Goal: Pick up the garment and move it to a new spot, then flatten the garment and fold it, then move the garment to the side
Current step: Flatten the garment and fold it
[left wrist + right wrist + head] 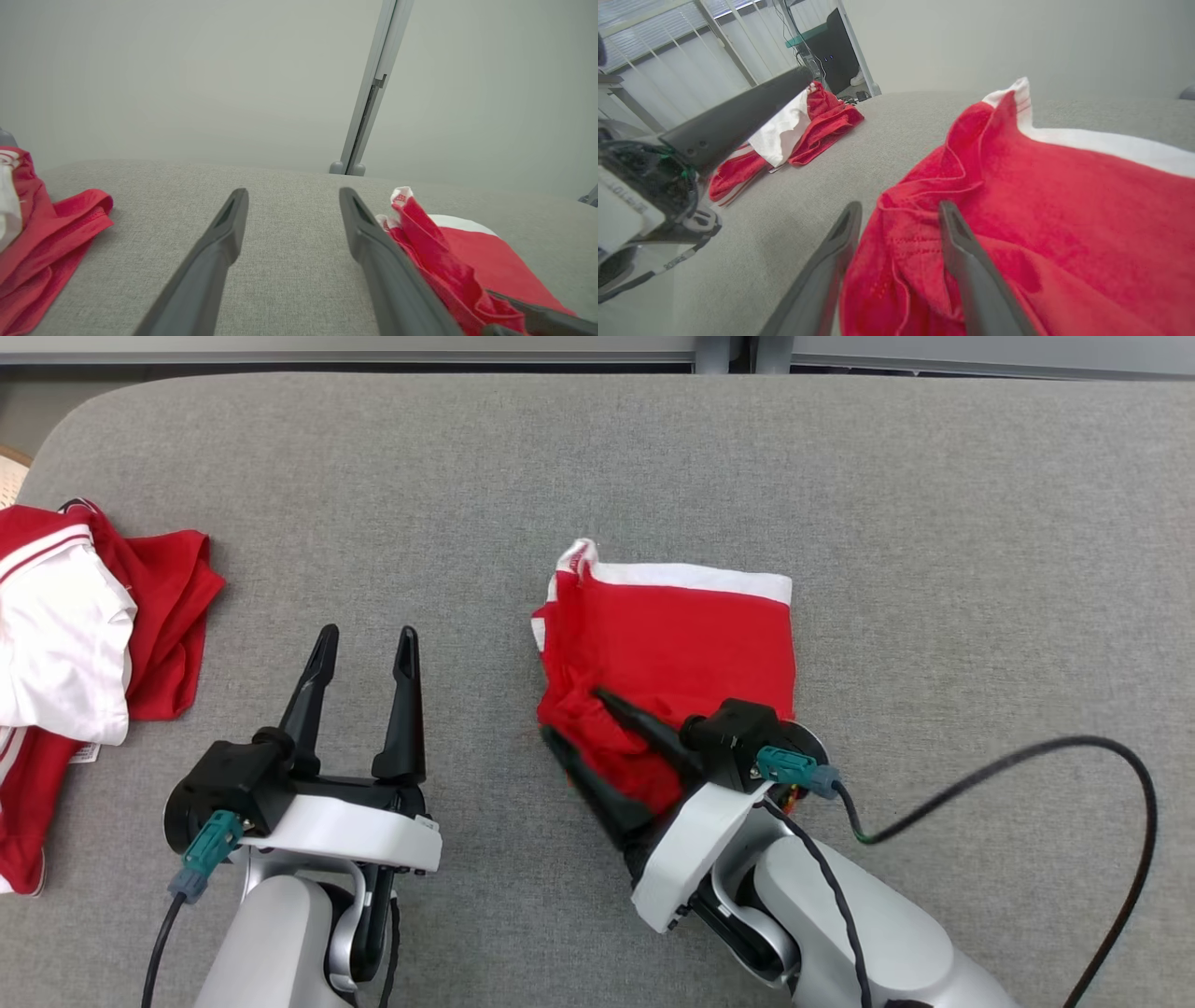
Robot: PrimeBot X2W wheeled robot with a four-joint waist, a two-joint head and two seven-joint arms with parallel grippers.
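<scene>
Head view: the folded red garment [672, 625] lies mid-table [934, 523]. The right gripper [571, 712] straddles its near-left corner, jaws parted. The left gripper [367, 632] hovers open, empty. Folding looks done; next, let go fully and withdraw.

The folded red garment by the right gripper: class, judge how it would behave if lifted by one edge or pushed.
Lifted, the red garment would probably droop and unfold: its near edge lies in soft wrinkles at the right gripper. Pushed, it would likely bunch rather than slide whole, since the table cover looks like rough fabric.
</scene>
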